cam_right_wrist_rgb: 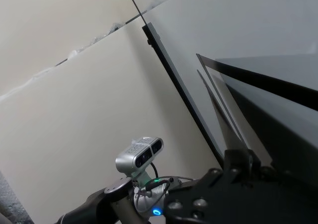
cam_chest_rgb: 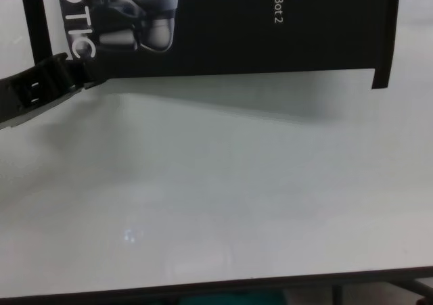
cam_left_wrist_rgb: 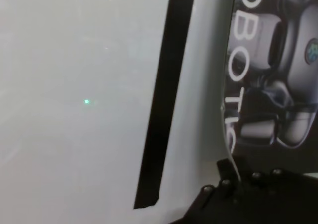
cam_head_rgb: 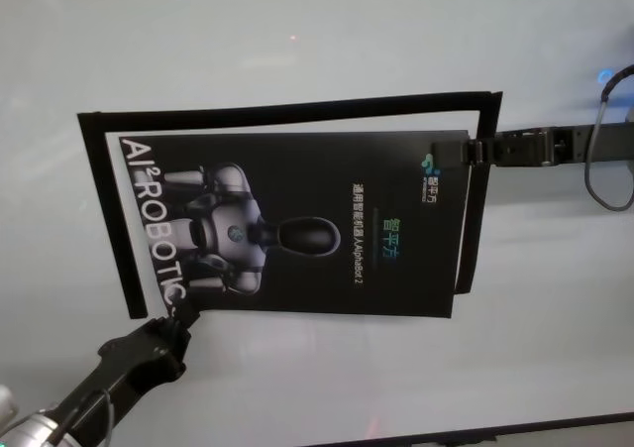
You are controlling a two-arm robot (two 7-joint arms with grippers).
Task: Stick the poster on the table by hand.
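Observation:
The poster [cam_head_rgb: 297, 224], a black glossy sheet with white lettering and a grey-white robot picture, is over the middle of the white table [cam_head_rgb: 317, 31]. My left gripper [cam_head_rgb: 183, 313] is shut on its near left corner by the "TIC" lettering; in the left wrist view that corner [cam_left_wrist_rgb: 229, 149] curls up into the gripper [cam_left_wrist_rgb: 233, 177]. My right gripper [cam_head_rgb: 466, 152] reaches in from the right, shut on the far right corner. The poster's thin edge [cam_right_wrist_rgb: 223, 119] runs into that gripper [cam_right_wrist_rgb: 241, 157]. In the chest view the poster [cam_chest_rgb: 237, 28] casts a shadow below its near edge, with the left gripper [cam_chest_rgb: 81, 82] at its corner.
Narrow black tape strips frame the poster on the left [cam_head_rgb: 104, 209], far [cam_head_rgb: 297, 110] and right [cam_head_rgb: 474, 209] sides. A cable [cam_head_rgb: 604, 169] loops by the right arm. The table's dark front edge [cam_chest_rgb: 203, 288] lies near me, with bare tabletop before it.

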